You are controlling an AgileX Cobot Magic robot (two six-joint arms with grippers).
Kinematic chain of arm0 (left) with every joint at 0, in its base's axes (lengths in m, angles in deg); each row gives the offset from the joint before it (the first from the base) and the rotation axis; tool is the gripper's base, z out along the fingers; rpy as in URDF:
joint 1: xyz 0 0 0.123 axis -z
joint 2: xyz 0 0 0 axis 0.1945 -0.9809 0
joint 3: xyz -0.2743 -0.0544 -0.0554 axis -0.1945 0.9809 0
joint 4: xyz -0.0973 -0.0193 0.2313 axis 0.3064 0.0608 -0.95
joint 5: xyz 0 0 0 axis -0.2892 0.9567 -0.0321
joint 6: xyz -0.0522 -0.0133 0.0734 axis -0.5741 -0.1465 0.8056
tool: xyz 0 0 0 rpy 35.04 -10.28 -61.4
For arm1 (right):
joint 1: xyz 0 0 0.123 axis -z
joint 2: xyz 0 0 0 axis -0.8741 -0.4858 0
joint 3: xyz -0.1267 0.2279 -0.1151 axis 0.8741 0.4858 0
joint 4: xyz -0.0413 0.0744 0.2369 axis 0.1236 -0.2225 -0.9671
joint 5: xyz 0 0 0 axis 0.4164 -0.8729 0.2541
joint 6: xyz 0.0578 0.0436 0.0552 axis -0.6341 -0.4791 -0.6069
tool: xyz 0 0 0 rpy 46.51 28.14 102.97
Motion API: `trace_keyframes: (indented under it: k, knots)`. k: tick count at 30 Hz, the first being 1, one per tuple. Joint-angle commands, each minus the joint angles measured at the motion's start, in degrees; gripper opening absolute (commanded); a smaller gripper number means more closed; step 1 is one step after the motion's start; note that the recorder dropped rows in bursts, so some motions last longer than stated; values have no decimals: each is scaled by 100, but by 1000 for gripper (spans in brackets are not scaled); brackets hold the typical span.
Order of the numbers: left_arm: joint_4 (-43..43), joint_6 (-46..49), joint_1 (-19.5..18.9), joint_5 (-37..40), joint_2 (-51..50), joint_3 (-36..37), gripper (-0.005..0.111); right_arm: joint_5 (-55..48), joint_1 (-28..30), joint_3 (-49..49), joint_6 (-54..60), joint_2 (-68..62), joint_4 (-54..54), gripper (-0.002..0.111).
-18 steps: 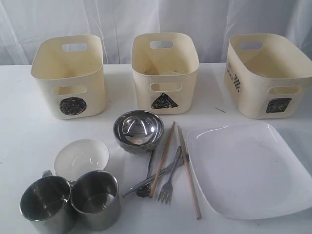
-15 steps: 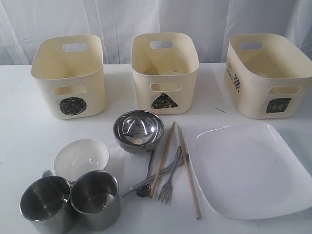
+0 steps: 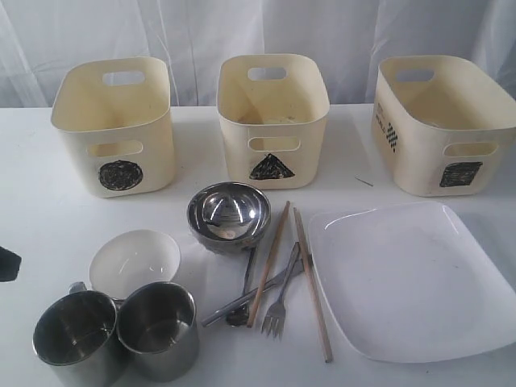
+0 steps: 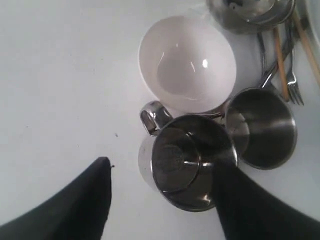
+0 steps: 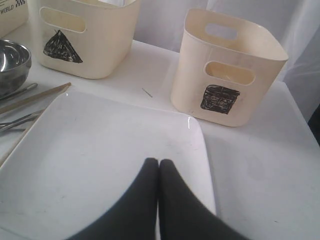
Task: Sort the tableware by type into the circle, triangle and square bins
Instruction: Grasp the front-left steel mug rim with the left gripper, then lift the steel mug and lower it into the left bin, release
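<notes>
While the tableware (image 3: 133,260) is laid out on the tabletop (image 3: 48,218) before the three bins (image 3: 272,121), the left jaws are held wide open above the two steel mugs (image 4: 190,165). The right jaws are pressed shut, gripping nothing, over the square plate (image 5: 100,160). Chopsticks (image 3: 270,262) are found between steel bowl (image 3: 229,214) and plate.
</notes>
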Motion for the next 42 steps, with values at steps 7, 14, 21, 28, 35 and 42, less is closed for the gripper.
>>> trace_keyframes:
  k: [7, 14, 21, 28, 35, 42]
  knots:
    - [68, 382, 284, 234, -1409, -292, 64, 55, 14, 32, -32, 27, -19, 0]
    - [-527, 367, 1022, 42, -2039, -292, 64, 55, 14, 32, -32, 27, -19, 0]
    - [-527, 402, 1022, -345, -2650, -292, 64, 55, 14, 32, -32, 27, -19, 0]
    - [-496, 534, 1022, -651, -3189, -292, 55, 55, 14, 32, -32, 27, -19, 0]
    - [-451, 534, 1022, -694, -3284, -361, 12, 55, 14, 32, -32, 27, -19, 0]
    - [-576, 697, 1010, 465, -3284, -1006, 0, 55, 14, 32, -32, 27, -19, 0]
